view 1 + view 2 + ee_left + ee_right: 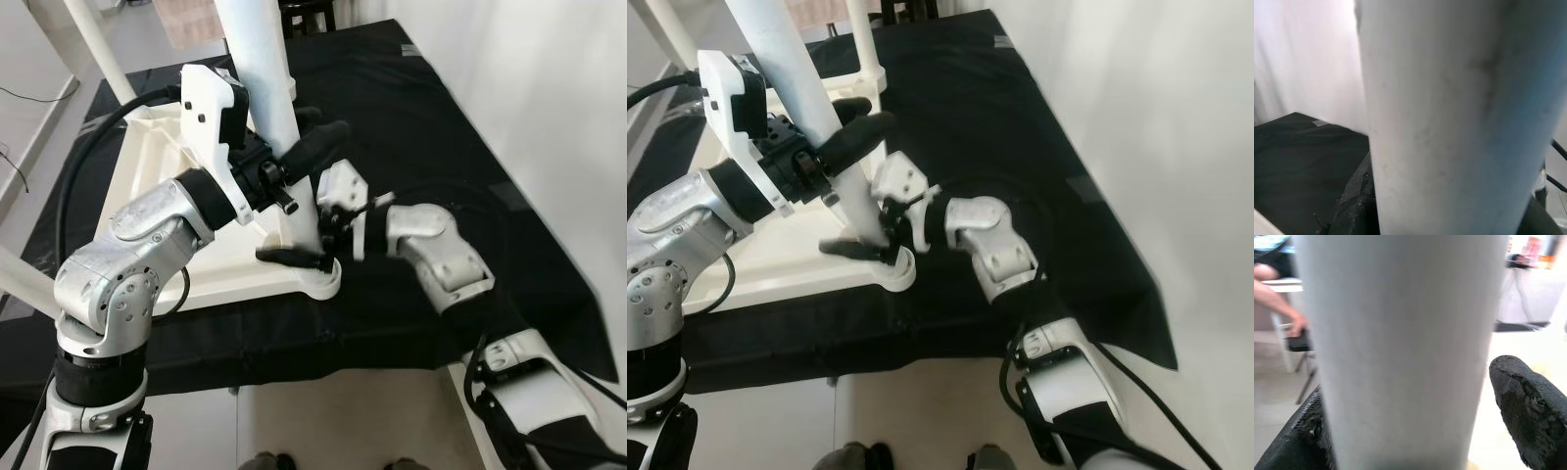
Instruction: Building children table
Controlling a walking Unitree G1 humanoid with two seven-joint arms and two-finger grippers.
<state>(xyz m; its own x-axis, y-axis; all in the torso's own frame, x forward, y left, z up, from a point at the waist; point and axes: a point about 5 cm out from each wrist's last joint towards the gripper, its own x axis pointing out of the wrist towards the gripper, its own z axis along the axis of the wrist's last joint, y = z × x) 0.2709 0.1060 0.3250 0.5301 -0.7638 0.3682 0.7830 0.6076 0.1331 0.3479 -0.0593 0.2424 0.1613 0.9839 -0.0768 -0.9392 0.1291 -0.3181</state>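
The white table leg (265,88) stands upright in the corner socket of the upturned tabletop (157,157) on the black-draped worktop (441,117); left gripper (299,201) fingers straddle it low, right gripper (331,217) fingers close beside its base; rigid, light, smooth, likely slippery; grip low.

A black cloth (470,147) is covering the work surface, hanging over its near edge. A plain white wall (549,88) is rising along the right side. Pale floor (343,421) is showing below. Beyond, blurred, 1 person's arm (1276,296) is reaching toward a dark seat (1299,343).
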